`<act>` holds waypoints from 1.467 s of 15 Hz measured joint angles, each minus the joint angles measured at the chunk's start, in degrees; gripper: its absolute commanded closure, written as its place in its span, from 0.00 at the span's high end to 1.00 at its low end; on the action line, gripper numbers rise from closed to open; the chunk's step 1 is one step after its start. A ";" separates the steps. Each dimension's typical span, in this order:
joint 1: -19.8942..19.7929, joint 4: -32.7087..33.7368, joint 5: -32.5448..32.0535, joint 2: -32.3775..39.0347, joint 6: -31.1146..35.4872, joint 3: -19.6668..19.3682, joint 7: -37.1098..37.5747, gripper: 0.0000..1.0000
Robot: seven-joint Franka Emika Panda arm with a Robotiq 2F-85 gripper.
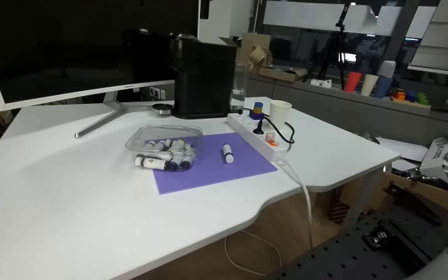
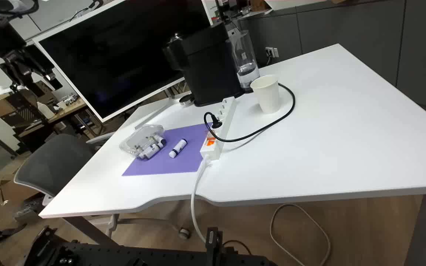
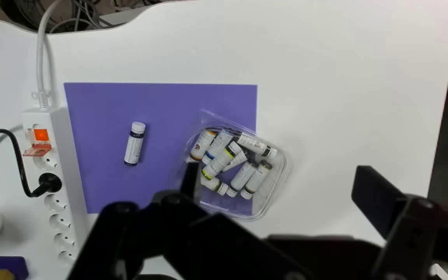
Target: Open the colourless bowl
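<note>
The colourless bowl (image 1: 148, 134), a shallow transparent plastic tub, stands upright on the left part of the purple mat (image 1: 216, 175), partly over its edge. It also shows in an exterior view (image 2: 139, 136) and in the wrist view (image 3: 272, 196). Several small white-and-dark bottles lie inside it. I cannot tell clearly whether its clear lid is on. My gripper (image 3: 279, 182) is open and empty, well above the table; one finger overlaps the bowl's edge in the wrist view. The gripper also shows at the upper left of an exterior view (image 2: 35, 85); it is out of view elsewhere.
One loose bottle (image 1: 228, 153) lies on the mat beside the bowl. A white power strip (image 1: 261, 144) with a black cable borders the mat. A black machine (image 1: 208, 77), a monitor (image 1: 72, 50) and a paper cup (image 1: 279, 113) stand behind.
</note>
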 measured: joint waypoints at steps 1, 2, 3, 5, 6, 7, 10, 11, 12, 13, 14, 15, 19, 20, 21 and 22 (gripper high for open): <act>0.00 0.00 0.00 0.00 0.03 0.00 -0.01 1.00; 0.00 0.00 0.00 0.00 0.03 0.00 -0.01 1.00; 0.00 0.00 0.00 0.00 0.03 0.00 -0.01 1.00; 0.00 0.00 0.00 0.00 0.03 0.00 -0.02 1.00; 0.00 0.00 0.00 0.00 0.03 0.00 -0.02 1.00; 0.00 0.00 0.00 0.00 0.03 0.00 -0.02 1.00; 0.00 0.00 0.00 0.00 0.03 0.00 -0.03 1.00; 0.06 0.00 0.00 0.03 0.03 -0.04 -0.03 1.00; 0.03 -0.05 -1.28 0.06 0.72 0.11 0.41 1.00; -0.16 -0.26 -3.93 0.09 2.44 0.59 1.60 1.00; -0.53 -0.62 -7.33 0.17 4.51 1.35 3.32 1.00; -1.12 -0.99 -11.14 0.40 6.45 2.29 5.43 1.00; -5.60 -2.04 -29.95 3.99 11.25 6.38 14.27 1.00; -6.78 -2.06 -34.90 5.56 11.73 7.12 16.53 1.00; -7.40 -2.04 -39.67 7.36 12.16 7.31 18.65 1.00; -7.68 -2.00 -43.77 9.29 12.40 7.19 20.40 1.00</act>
